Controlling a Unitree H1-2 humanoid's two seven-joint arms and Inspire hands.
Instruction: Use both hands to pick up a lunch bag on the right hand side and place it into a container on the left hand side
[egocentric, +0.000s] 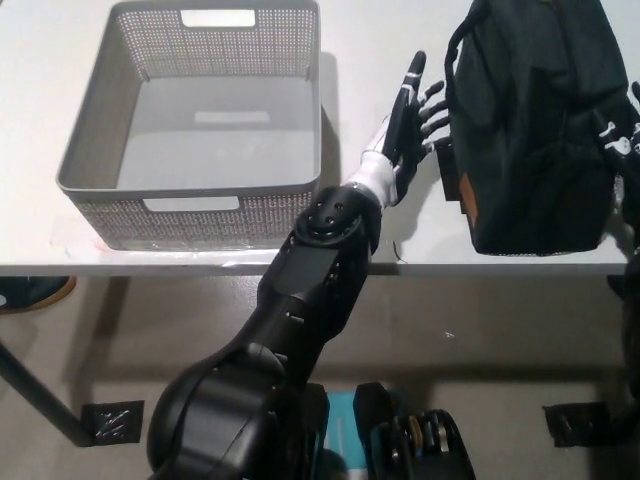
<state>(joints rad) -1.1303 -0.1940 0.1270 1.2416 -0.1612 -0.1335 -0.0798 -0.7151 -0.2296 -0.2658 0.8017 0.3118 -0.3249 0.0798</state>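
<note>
Left hand (412, 118) fingers spread, beside lunch bag (535, 125) | right hand (622, 135) barely visible, state unclear | step: bracketing bag | next: squeeze, lift toward basket (100, 200)

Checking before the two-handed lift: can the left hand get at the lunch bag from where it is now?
Probably yes. The left hand is open and upright just beside the lunch bag, with only a narrow gap and nothing between them.

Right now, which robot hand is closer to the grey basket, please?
The left robot hand, open between basket and black lunch bag; the right robot hand sits beyond the bag.
</note>
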